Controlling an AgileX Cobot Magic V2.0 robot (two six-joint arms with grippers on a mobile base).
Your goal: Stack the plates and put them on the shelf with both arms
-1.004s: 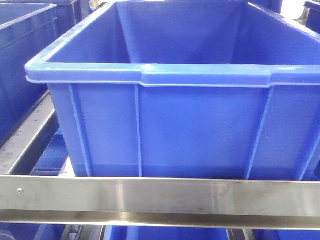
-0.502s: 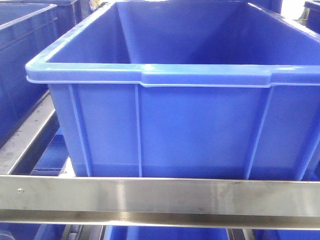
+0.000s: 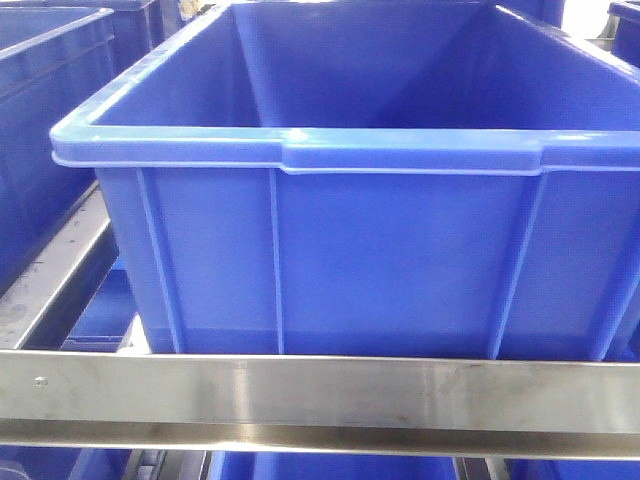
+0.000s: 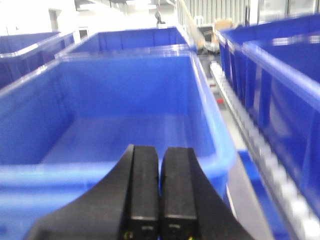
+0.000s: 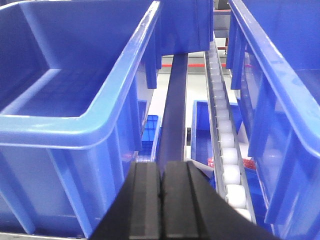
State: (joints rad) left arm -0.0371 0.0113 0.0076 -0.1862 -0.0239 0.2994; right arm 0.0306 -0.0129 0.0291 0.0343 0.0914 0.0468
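No plates show in any view. The shelf's brushed steel front rail runs across the bottom of the front view, with a big blue crate standing on the tier behind it. My left gripper is shut and empty, raised over the near rim of an empty blue crate. My right gripper is shut and empty too, hovering over the gap between two crates, above a dark steel bar.
More blue crates flank the middle one on the rack. A track of white rollers runs away beside the right-hand crate. Lower crates show through the gap. A side rail slopes back on the left.
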